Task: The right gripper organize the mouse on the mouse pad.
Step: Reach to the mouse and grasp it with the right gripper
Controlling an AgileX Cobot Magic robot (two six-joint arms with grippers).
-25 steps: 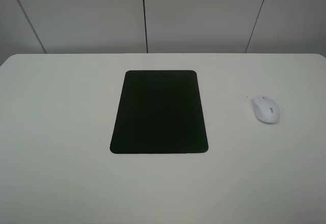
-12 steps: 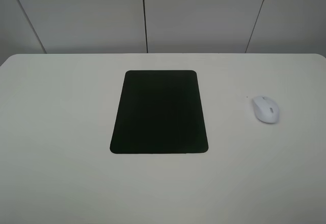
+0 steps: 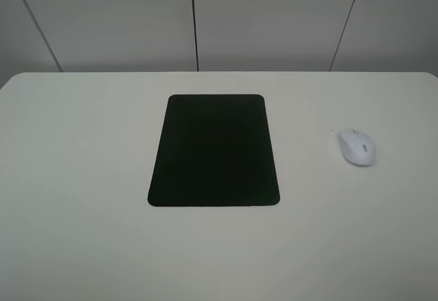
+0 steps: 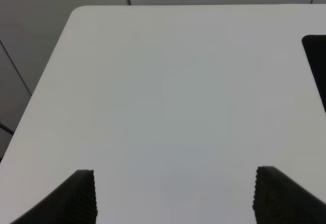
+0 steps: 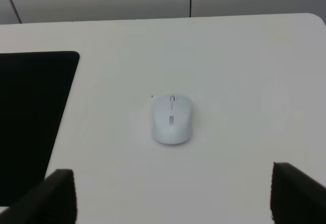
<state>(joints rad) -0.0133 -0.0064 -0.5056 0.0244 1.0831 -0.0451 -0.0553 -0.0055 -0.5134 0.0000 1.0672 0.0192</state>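
Note:
The white mouse point(image 3: 357, 146) lies on the white table to the right of the black mouse pad point(image 3: 214, 150), apart from it. In the right wrist view the mouse point(image 5: 171, 118) sits ahead of my right gripper point(image 5: 173, 196), whose two black fingertips point(image 5: 60, 193) stand wide apart; the pad's edge point(image 5: 30, 117) shows beside it. My left gripper point(image 4: 175, 196) is open over bare table, with a corner of the pad point(image 4: 316, 61) at the view's edge. Neither gripper shows in the exterior high view.
The white table point(image 3: 82, 246) has a rounded far edge, with grey wall panels point(image 3: 274, 20) behind it. Nothing else stands on the table.

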